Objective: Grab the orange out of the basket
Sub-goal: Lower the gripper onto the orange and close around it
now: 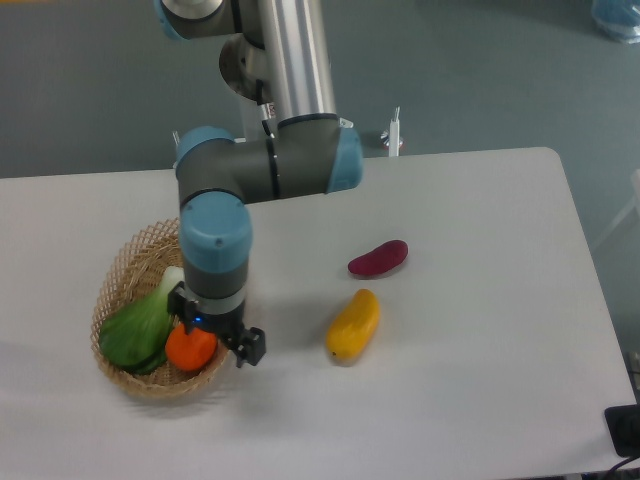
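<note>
Resting in the basket (pixel 125 262) at lower left of the frame: orange (pixel 188 349), round, no long axis, top hidden beneath the tool (pixel 215 340). Tool fingers visible; released, not clenched. Leafy green vegetable (pixel 135 330) alongside, touching. No legible writing.

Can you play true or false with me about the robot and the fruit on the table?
1. The orange is in the basket. True.
2. The yellow fruit is in the basket. False: it lies on the white table, outside the basket.
3. A green leafy vegetable is in the basket next to the orange. True.
4. The gripper is far over by the purple-red vegetable. False: it is down at the orange in the basket.
5. The purple-red vegetable is on top of the yellow fruit. False: they lie apart.
</note>
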`<state>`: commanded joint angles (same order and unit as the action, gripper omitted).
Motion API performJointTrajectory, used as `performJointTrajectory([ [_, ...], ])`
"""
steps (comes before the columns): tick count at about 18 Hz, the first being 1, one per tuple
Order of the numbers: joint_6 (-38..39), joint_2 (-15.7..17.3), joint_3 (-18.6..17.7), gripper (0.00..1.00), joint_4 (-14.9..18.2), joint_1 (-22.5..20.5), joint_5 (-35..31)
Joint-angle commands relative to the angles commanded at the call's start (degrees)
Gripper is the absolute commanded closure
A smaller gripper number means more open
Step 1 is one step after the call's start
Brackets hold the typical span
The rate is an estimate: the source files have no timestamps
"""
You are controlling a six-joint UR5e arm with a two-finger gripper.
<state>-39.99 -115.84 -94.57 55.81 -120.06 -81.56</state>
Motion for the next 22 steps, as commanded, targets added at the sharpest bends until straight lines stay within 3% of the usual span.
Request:
performJointTrajectory([
  [16, 3.52, -1.67, -0.88, 0.00, -0.79, 2.46, -0.79],
  [19, 3.60, -1.93, -0.71, 0.09, -0.79, 2.46, -0.79],
  [22, 4.56, -1.93, -0.62, 0.39, -1.32, 2.73, -1.75],
])
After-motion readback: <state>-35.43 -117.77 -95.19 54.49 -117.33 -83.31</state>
